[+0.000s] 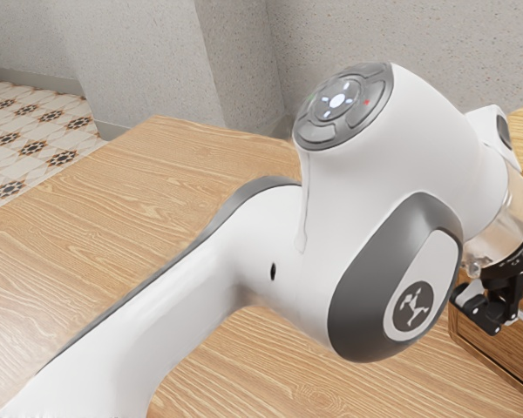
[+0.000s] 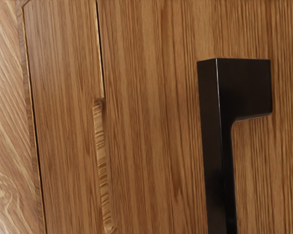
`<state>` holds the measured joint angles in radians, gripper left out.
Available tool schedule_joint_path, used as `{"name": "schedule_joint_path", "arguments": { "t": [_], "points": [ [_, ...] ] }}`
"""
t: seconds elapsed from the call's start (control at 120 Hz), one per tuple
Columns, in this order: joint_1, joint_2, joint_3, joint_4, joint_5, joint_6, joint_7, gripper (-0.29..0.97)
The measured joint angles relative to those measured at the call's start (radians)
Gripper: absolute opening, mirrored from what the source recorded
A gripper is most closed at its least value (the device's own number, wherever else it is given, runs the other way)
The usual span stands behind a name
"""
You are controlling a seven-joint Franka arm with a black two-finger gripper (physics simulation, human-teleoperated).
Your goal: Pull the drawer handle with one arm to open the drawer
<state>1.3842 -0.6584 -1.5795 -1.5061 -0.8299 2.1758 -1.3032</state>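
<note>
Approaching the drawer handle (image 2: 216, 146): the gripper (image 1: 495, 309) hangs near it, facing the drawer front (image 2: 151, 122) that carries it. Cannot tell whether the gripper is open or closed. Next, judged: centre on handle, clamp, pull straight outward.

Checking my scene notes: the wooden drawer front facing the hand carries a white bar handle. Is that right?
Not quite. The handle is black, not white; the wrist view shows it clearly. The drawer front it sits on is wooden, as you say.
</note>
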Motion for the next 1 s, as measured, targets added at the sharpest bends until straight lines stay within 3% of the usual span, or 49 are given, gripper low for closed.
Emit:
{"name": "schedule_joint_path", "arguments": {
  "t": [0.242,0.717,1.0],
  "points": [
    [-0.015,0.019,-0.004,-0.040,0.011,0.013,0.002,0.65],
    [-0.153,0.046,0.097,-0.109,0.038,0.018,0.005,0.65],
    [-0.149,0.046,0.109,-0.074,0.038,0.019,0.007,0.65]
  ]
}}
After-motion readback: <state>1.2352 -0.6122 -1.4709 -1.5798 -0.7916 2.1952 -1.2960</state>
